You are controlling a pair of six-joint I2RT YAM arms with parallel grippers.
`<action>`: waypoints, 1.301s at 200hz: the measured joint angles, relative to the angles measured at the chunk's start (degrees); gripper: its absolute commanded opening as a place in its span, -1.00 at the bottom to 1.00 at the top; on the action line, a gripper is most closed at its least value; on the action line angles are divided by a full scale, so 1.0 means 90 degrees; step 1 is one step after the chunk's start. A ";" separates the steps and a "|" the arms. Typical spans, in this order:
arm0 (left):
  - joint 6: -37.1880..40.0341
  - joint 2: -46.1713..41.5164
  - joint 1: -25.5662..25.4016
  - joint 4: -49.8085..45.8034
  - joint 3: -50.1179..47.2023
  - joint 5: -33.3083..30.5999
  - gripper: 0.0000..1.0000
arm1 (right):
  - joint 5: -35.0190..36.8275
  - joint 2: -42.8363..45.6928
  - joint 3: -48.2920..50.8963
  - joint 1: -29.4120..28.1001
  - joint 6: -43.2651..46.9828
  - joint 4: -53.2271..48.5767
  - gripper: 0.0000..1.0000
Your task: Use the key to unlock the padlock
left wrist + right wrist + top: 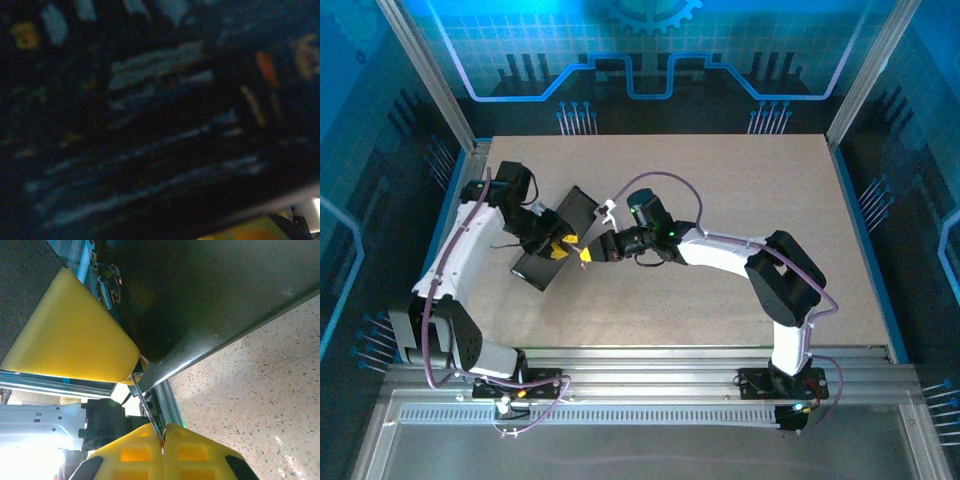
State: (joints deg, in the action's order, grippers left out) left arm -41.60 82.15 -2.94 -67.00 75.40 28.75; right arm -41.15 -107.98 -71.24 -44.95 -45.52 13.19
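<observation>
Right wrist view: above the desk [265, 390], the dark box [210, 295] is gripped by the left tool [557, 246]. The small padlock [111, 280] sits at its edge. The thin key [145, 402], judged light and slippery, is pinched by its end in the closed right tool [161, 435].

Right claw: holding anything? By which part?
The key, a thin metal sliver, is pinched by one end between the right claw's yellow tips. Its free end points toward the dark box's edge. The left claw appears clamped on that box.
</observation>
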 measured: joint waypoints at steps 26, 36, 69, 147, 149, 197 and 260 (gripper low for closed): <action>0.0007 0.0010 0.0002 0.0000 0.0017 -0.0015 -1.00 | -0.0194 -0.0102 0.0000 0.0017 -0.0270 0.0277 -1.00; 0.0024 0.0010 0.0007 0.0002 0.0019 -0.0053 -1.00 | -0.0316 -0.0168 0.0000 0.0034 -0.0398 0.0440 -1.00; 0.0129 0.0010 0.0022 -0.0019 0.0017 -0.0160 -1.00 | -0.0627 -0.0389 -0.0053 0.0068 -0.0767 0.0804 -1.00; 0.0148 0.0010 0.0024 0.0175 0.0027 -0.0345 -1.00 | -0.0758 -0.0673 -0.0602 0.0109 -0.1161 0.0381 -1.00; 0.0148 0.0010 0.0024 0.0175 0.0027 -0.0345 -1.00 | -0.0755 -0.0673 -0.0612 0.0109 -0.1156 0.0359 -1.00; 0.0148 0.0017 0.0010 0.0418 0.0034 -0.0415 -1.00 | -0.0517 -0.0753 -0.0865 0.0085 -0.1100 0.0168 -1.00; 0.0129 -0.0032 0.0012 0.0957 -0.0112 -0.0733 -1.00 | -0.0622 -0.1253 -0.1479 0.0136 -0.1545 0.0182 -1.00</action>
State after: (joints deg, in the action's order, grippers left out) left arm -40.45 81.87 -2.83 -58.39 74.39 22.15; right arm -46.74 -119.26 -84.55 -43.72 -59.42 14.83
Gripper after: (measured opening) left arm 0.291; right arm 0.044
